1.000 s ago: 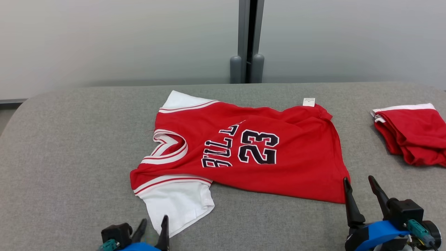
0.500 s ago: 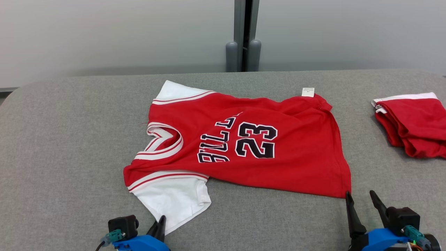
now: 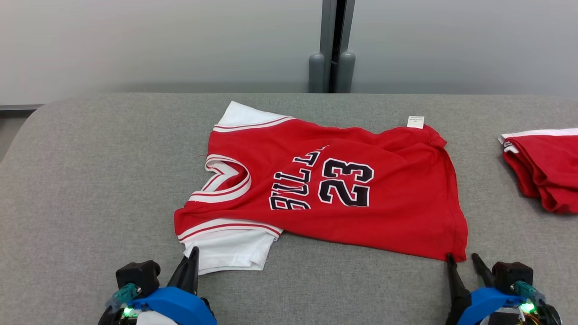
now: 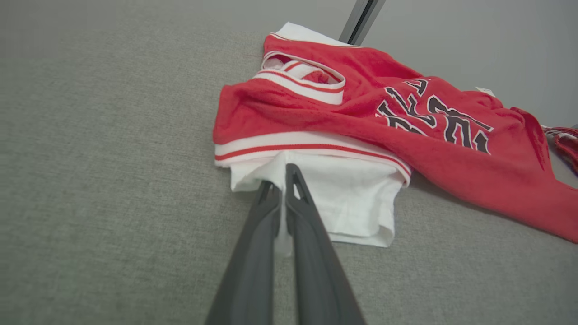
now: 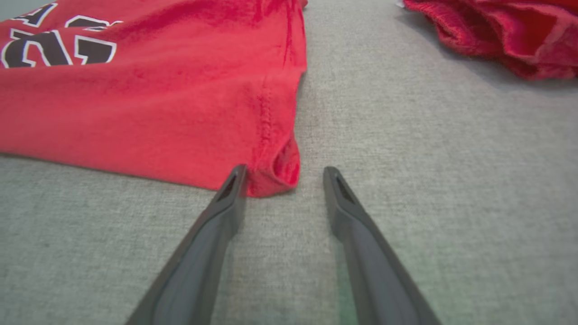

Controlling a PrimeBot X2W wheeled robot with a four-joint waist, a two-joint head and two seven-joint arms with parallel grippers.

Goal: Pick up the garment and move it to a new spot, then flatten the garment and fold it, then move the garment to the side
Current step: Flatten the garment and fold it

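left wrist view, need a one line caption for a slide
Left pincer shut on the white sleeve of the red jersey, which lies on the grey tabletop.

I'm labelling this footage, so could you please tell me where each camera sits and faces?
Head view: on the head, facing forward and down at the red jersey on the grey table; left gripper, right gripper at bottom.
Left wrist view: along the shut fingers pinching the white sleeve.
Right wrist view: along open fingers flanking the hem corner.
Shared: the jersey.
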